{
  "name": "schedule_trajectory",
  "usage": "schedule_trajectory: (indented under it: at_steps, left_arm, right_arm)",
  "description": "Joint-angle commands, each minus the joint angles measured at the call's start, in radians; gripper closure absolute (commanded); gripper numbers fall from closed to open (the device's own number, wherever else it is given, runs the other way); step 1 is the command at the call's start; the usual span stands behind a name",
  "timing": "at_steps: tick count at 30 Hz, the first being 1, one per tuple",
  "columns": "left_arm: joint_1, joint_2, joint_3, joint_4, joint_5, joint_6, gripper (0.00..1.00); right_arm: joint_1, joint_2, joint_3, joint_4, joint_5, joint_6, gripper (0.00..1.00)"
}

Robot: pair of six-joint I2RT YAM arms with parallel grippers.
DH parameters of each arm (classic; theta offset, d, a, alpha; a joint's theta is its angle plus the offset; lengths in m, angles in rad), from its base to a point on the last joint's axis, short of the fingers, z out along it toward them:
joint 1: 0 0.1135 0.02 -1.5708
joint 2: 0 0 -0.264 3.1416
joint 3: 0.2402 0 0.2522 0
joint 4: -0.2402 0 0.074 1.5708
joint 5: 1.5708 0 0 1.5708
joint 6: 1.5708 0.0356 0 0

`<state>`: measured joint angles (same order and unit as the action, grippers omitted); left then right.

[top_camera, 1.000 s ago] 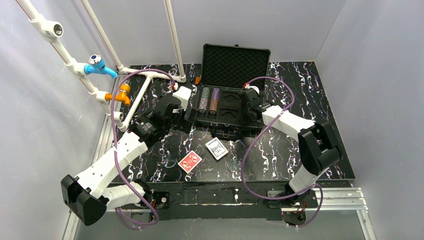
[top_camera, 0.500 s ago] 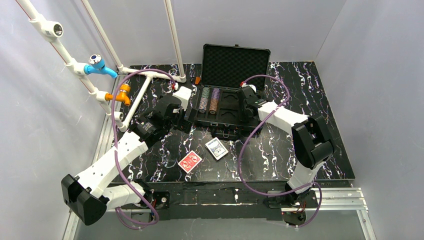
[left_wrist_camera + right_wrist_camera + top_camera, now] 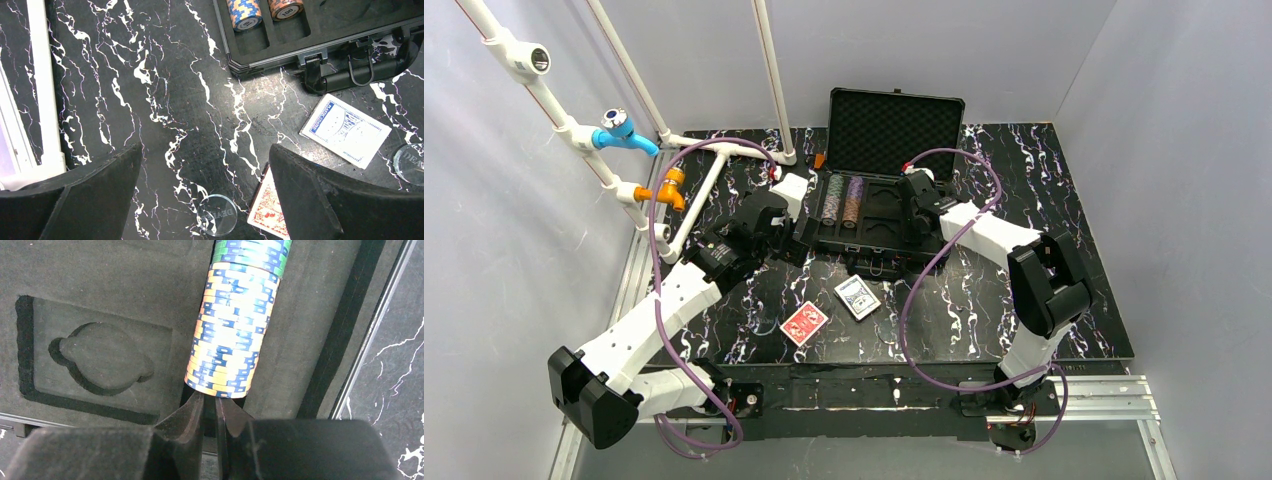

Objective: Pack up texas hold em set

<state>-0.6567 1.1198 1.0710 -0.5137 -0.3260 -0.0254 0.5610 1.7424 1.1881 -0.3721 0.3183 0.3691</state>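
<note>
From above, the open briefcase (image 3: pixel 894 125) sits at the far middle of the tabletop (image 3: pixel 1084 180), lid up, poker chips (image 3: pixel 842 200) in its tray, the left hand (image 3: pixel 801 233) at its left edge, the right hand (image 3: pixel 914 213) over its right half, the red-backed deck (image 3: pixel 804 323) and blue-backed deck (image 3: pixel 857 296) lying in front. The left wrist view shows that hand spread wide, holding nothing, a clear dealer button (image 3: pixel 216 215) beside the red deck. The right wrist view shows fingers (image 3: pixel 192 415) pressed almost together, gripping nothing, tips at a chip row's near end.

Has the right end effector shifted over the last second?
Yes: the right end effector has slid slightly left over the briefcase, toward the chip rows.
</note>
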Motion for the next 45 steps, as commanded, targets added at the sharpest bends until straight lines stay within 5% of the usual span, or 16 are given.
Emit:
schedule_trajectory:
  at_steps: [1, 11, 33, 45]
  left_arm:
    - [-0.003, -0.018, 0.004, -0.017, -0.022, 0.007, 0.03]
    - [-0.004, -0.022, 0.006, -0.016, -0.028, 0.008, 0.03]
    - [-0.003, -0.035, 0.004, -0.016, -0.039, 0.009, 0.02]
    - [-0.004, -0.026, 0.004, -0.017, -0.047, 0.01, 0.02]
  right_arm:
    - [-0.026, 0.003, 0.075, 0.123, 0.044, -0.041, 0.78]
    - [-0.026, -0.099, 0.069, 0.087, -0.019, -0.032, 0.71]
    - [-0.024, -0.32, 0.122, -0.088, -0.138, -0.035, 0.31]
    - [-0.015, -0.427, 0.031, -0.208, -0.233, -0.02, 0.28]
